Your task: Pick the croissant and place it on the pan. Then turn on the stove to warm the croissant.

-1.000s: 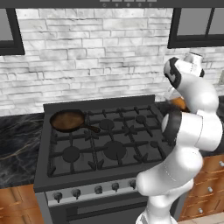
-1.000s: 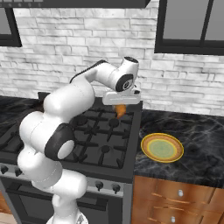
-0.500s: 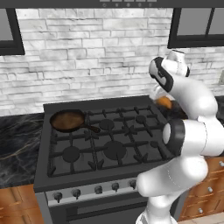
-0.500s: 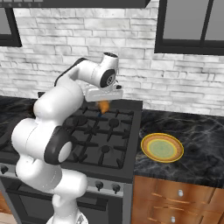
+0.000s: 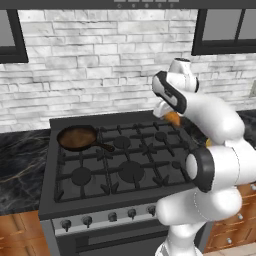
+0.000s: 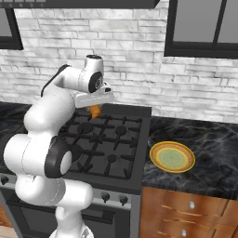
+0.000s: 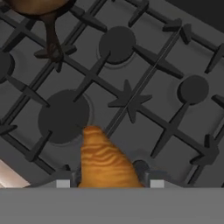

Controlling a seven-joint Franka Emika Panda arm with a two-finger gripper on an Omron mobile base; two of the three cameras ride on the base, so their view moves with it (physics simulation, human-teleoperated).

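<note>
— While the gripper (image 6: 95,108) hangs above the stove (image 5: 120,165), what sits between its fingers?
— The croissant (image 7: 105,164), held between widely spread fingers, its tip pointing past them over the grates.
— And the pan (image 5: 77,137)?
— Well beyond the fingertips, on the far-left burner, handle toward the stove's middle.

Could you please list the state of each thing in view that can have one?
Croissant: held in the air over the stove.
Pincer: shut on the croissant.
Pan: empty, on the back left burner.
Stove: no flame showing.
Plate: empty, on the counter.
</note>
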